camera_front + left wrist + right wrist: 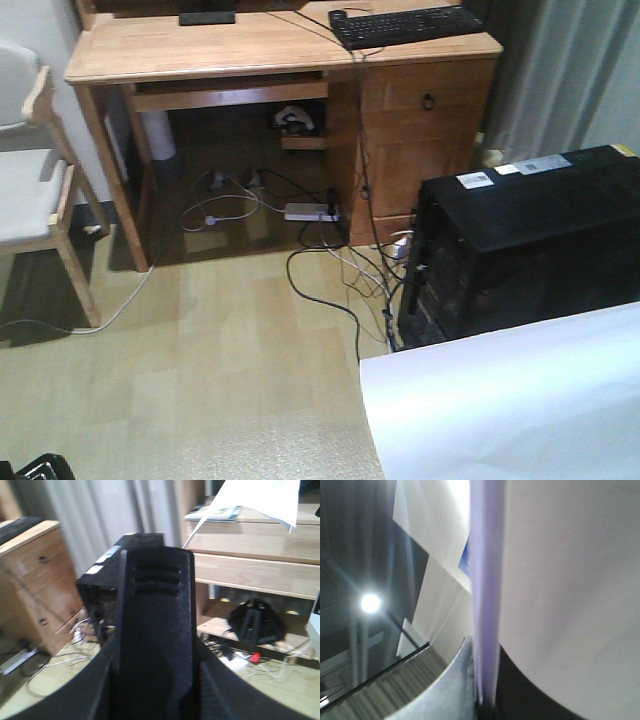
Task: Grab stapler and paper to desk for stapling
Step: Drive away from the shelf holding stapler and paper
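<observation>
From the front camera I see the table point(250, 45) at the far side of the room, a black keyboard point(405, 25) on its right part and its drawers below that. A light chair point(30, 170) stands at the left, and cables point(320, 270) trail over the floor under and in front of the table. A black computer tower point(530, 240) sits on the right. The paper point(510, 400) fills the near right corner, up in the air and well apart from the table, so it is not on the table yet. On my left wrist camera the stapler point(155, 630) fills the middle of the view, black and grained with three short slots near its far end. The left jaws press against it from both sides, closed on it. It is held off the floor, with the tower and a light-wood shelf point(250, 545) beyond it. The paper point(260, 497) hangs at the top right, in front of the shelf. On my right wrist camera the paper point(570, 580) is very close and blurred, seen nearly edge-on. Its bottom edge runs down into the narrow gap between the right jaws, which I read as clamped on the sheet. A dark glossy pane point(360, 555) with a bright light spot lies to the left.
</observation>
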